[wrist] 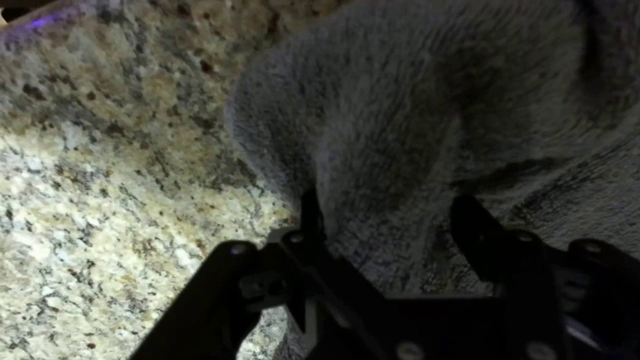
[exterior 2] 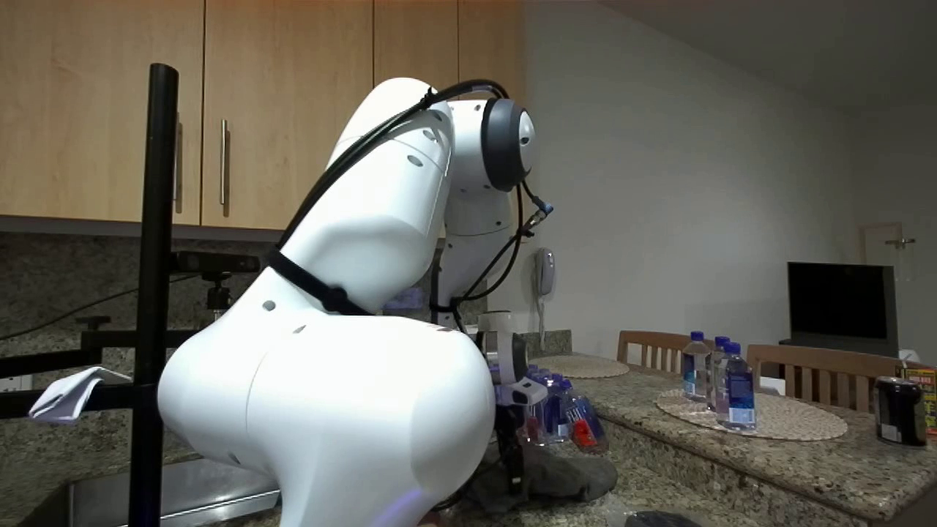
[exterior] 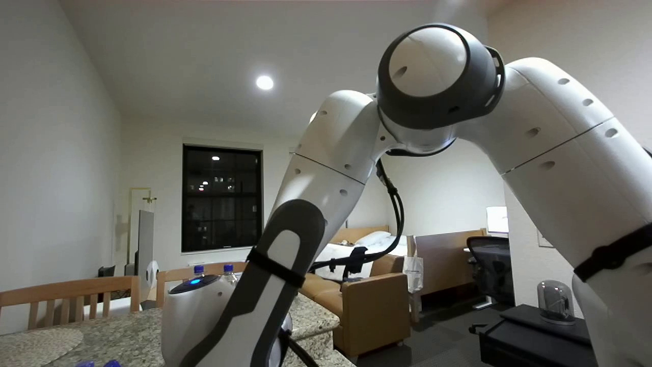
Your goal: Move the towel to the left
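Note:
A crumpled grey towel (wrist: 380, 115) fills the upper and right part of the wrist view, lying on the speckled granite counter (wrist: 100, 200). In an exterior view the same towel (exterior 2: 575, 476) lies bunched below the arm. My gripper (wrist: 386, 200) is down at the towel with its black fingers (wrist: 311, 215) well apart. A fold of grey cloth runs between them, and neither finger visibly pinches it. The left finger stands by the towel's edge near bare granite; the right one is over the cloth. The lower gripper (exterior 2: 510, 454) also shows in that exterior view, partly dark against the towel.
Several blue-capped bottles (exterior 2: 560, 413) stand just behind the towel, near a raised counter ledge. On that ledge are more bottles (exterior 2: 739, 388) on a woven mat (exterior 2: 805, 424), and a black can (exterior 2: 899, 410). A black post (exterior 2: 154, 219) rises beside the arm, near a metal sink (exterior 2: 183, 490).

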You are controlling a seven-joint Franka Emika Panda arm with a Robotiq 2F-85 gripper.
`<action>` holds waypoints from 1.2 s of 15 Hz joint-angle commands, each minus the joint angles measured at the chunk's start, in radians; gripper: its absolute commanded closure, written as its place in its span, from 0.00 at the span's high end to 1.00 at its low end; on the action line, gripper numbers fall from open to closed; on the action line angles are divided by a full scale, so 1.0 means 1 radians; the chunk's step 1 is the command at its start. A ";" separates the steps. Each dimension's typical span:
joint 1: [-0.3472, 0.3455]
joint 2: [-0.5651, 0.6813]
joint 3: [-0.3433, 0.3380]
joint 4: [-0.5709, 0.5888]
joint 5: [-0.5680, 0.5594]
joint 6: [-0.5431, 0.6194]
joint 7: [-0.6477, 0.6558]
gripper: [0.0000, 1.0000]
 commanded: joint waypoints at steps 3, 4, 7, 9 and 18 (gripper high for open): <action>-0.021 -0.013 0.017 0.008 0.064 -0.046 -0.078 1.00; -0.022 -0.016 0.019 0.010 0.067 -0.051 -0.083 1.00; -0.038 -0.021 0.037 0.016 0.095 -0.066 -0.118 1.00; -0.045 -0.029 0.048 0.022 0.119 -0.080 -0.153 1.00; -0.067 -0.085 0.072 0.037 0.166 -0.146 -0.302 1.00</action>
